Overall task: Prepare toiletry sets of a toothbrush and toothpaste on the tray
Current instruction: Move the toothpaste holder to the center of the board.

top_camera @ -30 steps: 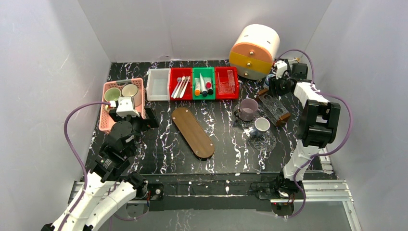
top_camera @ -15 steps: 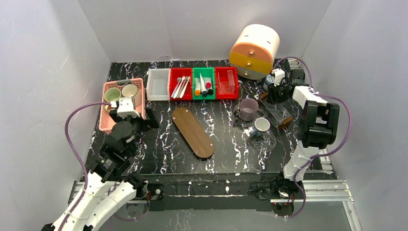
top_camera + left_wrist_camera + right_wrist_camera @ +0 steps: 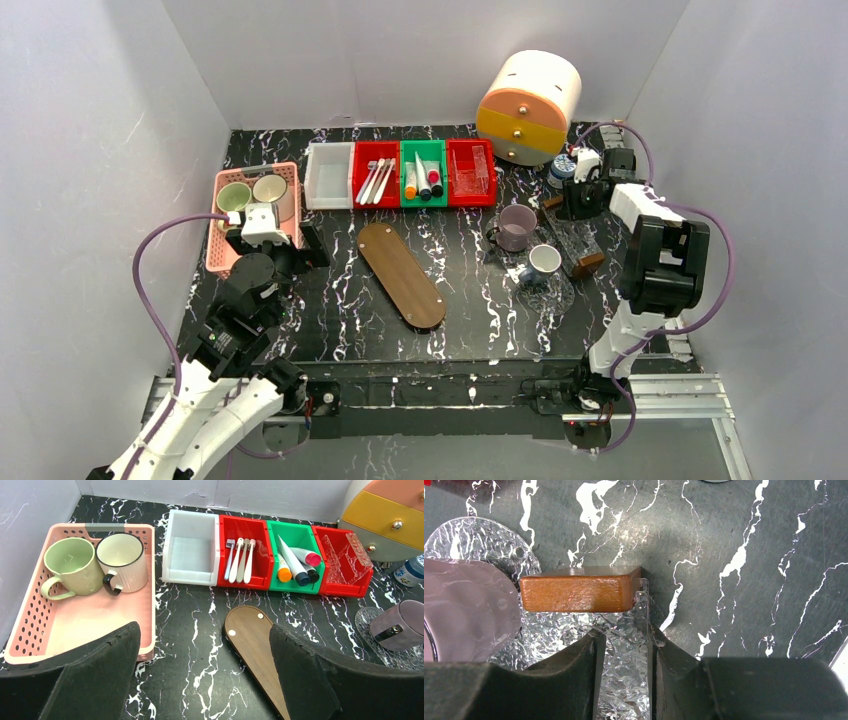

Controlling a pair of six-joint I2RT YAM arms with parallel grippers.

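Slim white toothbrushes (image 3: 376, 180) (image 3: 240, 560) lie in a red bin. Next to it, white toothpaste tubes (image 3: 424, 180) (image 3: 295, 565) with orange, dark and red caps lie in a green bin. A clear textured tray (image 3: 572, 240) (image 3: 624, 605) with brown wooden ends (image 3: 576, 589) sits at the right. My right gripper (image 3: 578, 200) (image 3: 624, 632) is low over its far end, jaws a little apart, astride the tray's clear long wall. My left gripper (image 3: 275, 250) (image 3: 202, 630) hangs wide open and holds nothing, above the table between the pink basket and a wooden oval board (image 3: 402, 275) (image 3: 255, 645).
A pink basket (image 3: 215, 250) (image 3: 30, 630) holds two mugs at the left. A white bin (image 3: 329, 175) and a red bin with a clear holder (image 3: 470, 172) flank the row. A round drawer cabinet (image 3: 528, 105), a purple mug (image 3: 517, 225) and a white mug (image 3: 545, 260) stand near the tray.
My right gripper has come nearer and lower onto the clear tray's far end, and its jaws have narrowed. The left arm has not moved.
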